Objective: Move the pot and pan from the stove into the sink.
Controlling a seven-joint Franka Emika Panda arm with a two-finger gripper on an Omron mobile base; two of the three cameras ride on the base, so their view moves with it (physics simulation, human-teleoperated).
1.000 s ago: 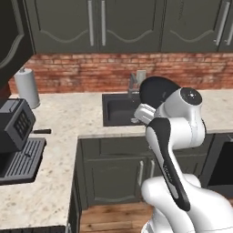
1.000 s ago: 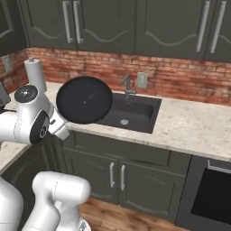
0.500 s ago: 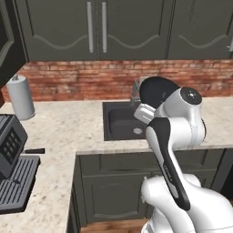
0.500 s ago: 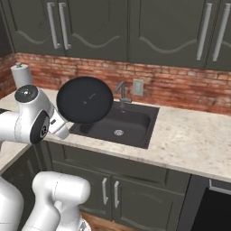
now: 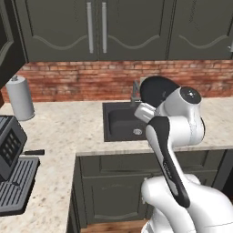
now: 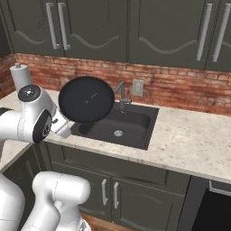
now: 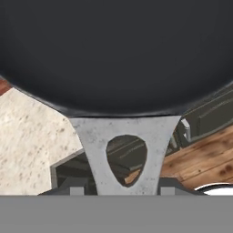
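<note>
The pan (image 7: 113, 54) runs past the hand view's top and sides, its handle between the pincer's tips.

paper towel roll (image 5: 21, 97), coffee machine (image 5: 13, 170), wall outlet (image 6: 137, 88)

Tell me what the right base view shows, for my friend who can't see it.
A white robot arm holds up the pan, round, black and tipped on edge, beside and above the sink, a dark basin in a speckled beige counter. A grey faucet stands behind it, before a red brick wall and dark cabinets.
</note>
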